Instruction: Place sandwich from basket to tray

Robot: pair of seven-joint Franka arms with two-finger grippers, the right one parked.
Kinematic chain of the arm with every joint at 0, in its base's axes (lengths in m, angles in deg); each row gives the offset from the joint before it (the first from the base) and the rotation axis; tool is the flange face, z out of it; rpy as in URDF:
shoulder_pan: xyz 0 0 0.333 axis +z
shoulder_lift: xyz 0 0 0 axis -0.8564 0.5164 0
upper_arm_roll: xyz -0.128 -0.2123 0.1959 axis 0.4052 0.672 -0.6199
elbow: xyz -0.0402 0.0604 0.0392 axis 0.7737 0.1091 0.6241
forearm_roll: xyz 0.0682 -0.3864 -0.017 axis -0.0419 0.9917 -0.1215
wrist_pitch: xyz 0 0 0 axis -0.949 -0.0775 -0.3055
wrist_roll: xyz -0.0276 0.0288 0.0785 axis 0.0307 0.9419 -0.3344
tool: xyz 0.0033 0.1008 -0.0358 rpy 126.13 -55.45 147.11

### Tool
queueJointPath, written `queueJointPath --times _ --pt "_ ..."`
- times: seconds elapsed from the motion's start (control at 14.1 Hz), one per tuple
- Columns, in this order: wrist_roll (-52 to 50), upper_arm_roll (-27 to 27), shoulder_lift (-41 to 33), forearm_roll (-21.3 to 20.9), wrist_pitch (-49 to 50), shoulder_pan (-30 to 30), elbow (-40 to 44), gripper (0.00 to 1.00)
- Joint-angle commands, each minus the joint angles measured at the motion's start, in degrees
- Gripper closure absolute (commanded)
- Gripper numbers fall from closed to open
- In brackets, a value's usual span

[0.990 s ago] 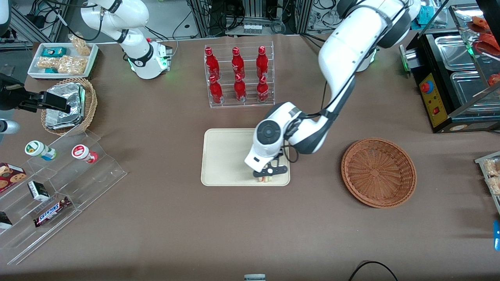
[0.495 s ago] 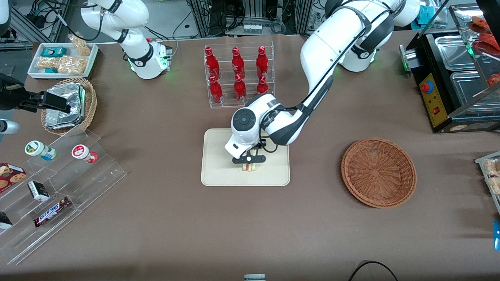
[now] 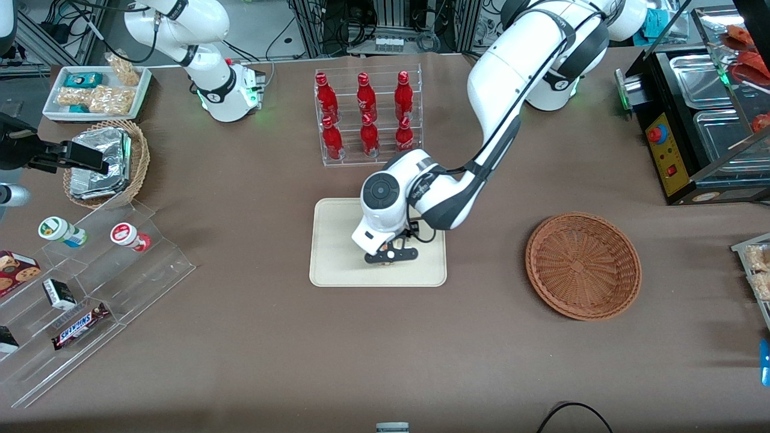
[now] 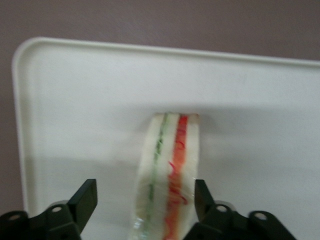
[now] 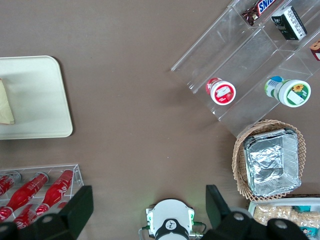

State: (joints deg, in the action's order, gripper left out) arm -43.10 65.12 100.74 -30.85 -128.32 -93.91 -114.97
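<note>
Brown cloth-covered table (image 3: 252,337), laid out as a snack counter.

Tray (image 3: 337,240): cream, rounded corners, low rim, at the table's middle, nearer the front camera than the rack of red bottles (image 3: 367,117). It is the destination, so the working arm reaches down over it.

Sandwich (image 4: 167,175): wrapped wedge resting on the tray floor with its edge up, green and red filling stripes showing. In the front view the arm's wrist hides it. The right wrist view shows a pale corner of it on the tray (image 5: 6,107).

Gripper (image 3: 390,256): low over the tray, pointing down. Its two fingers (image 4: 85,197) stand spread, one to each side of the sandwich; a clear strip of tray shows between one finger and the bread, while the other stands just beside it, contact uncertain. Judged a release posture: the wedge appears to sit by its own weight.

Basket (image 3: 583,264): reddish-brown wicker, toward the working arm's end of the table, well apart from the tray, nothing seen in it. This fits its role as the source.

Progress: placing looks essentially done; lifting the claw straight up, without brushing the wrap, is likely what remains.
</note>
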Motion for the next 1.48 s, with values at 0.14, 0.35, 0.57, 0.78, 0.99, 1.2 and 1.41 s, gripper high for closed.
queueJointPath --times 0.14,0.35,0.57,0.78,0.99,1.2,1.41 --pt "5.7 -2.3 -12.6 0.2 12.5 5.9 -0.9 0.0" --pt "17.0 -2.5 -22.4 6.3 19.8 13.7 -6.0 0.0" --pt "27.0 -2.7 -29.1 6.8 30.1 21.4 -7.9 0.0" --pt "35.3 -2.7 -33.4 6.8 36.6 28.5 -7.9 0.0" --pt "36.7 -2.7 -36.1 6.8 38.8 33.8 -7.2 0.0" --pt "35.3 -2.8 -36.1 6.6 40.2 34.0 -5.8 0.0" --pt "34.5 -2.9 -37.4 7.3 40.3 35.6 -6.4 0.0"
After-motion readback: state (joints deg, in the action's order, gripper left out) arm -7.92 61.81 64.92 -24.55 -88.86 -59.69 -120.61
